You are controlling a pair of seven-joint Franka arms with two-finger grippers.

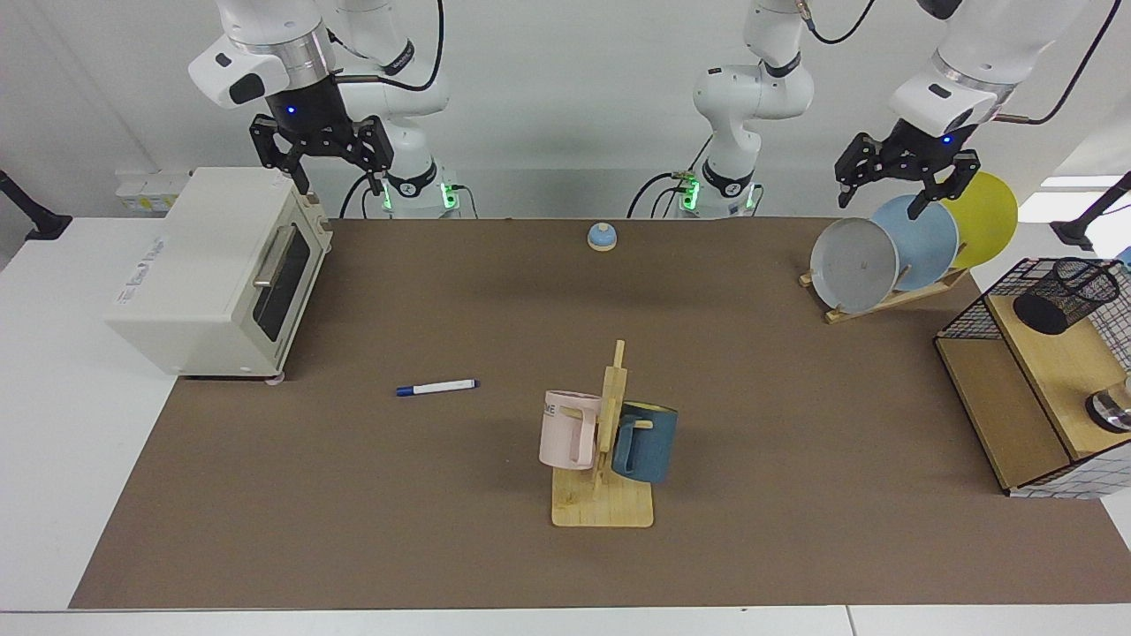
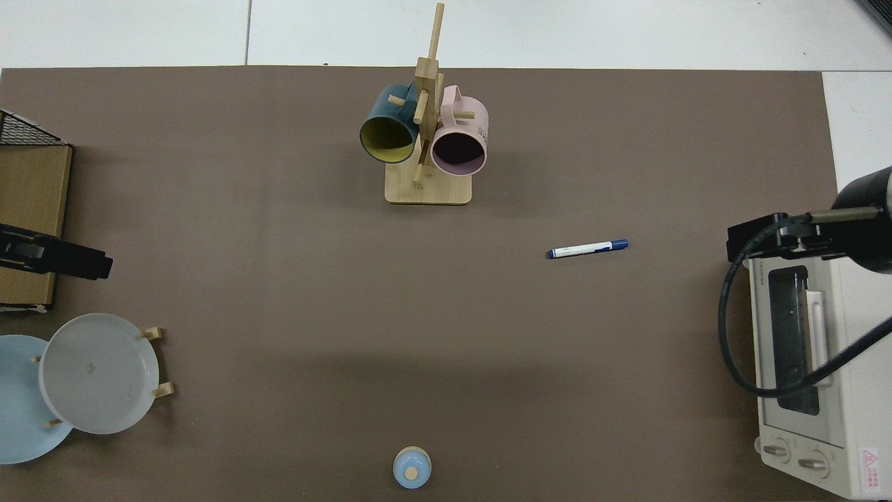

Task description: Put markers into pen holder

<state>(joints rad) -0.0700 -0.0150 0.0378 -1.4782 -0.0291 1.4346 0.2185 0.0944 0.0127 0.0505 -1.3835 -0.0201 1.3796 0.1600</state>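
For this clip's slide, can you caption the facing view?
Both grippers, right gripper and left gripper, hover open; marker lies on mat, pen holder on shelf.

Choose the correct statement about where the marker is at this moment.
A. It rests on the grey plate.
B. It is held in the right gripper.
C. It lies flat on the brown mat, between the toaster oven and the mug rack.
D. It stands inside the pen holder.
C: the marker lies flat on the brown mat, with the toaster oven to one side and the mug rack to the other, touched by no gripper.

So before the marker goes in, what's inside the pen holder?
The pen holder stands upright on the wooden shelf; through its mesh nothing shows inside, though its depths stay dark.
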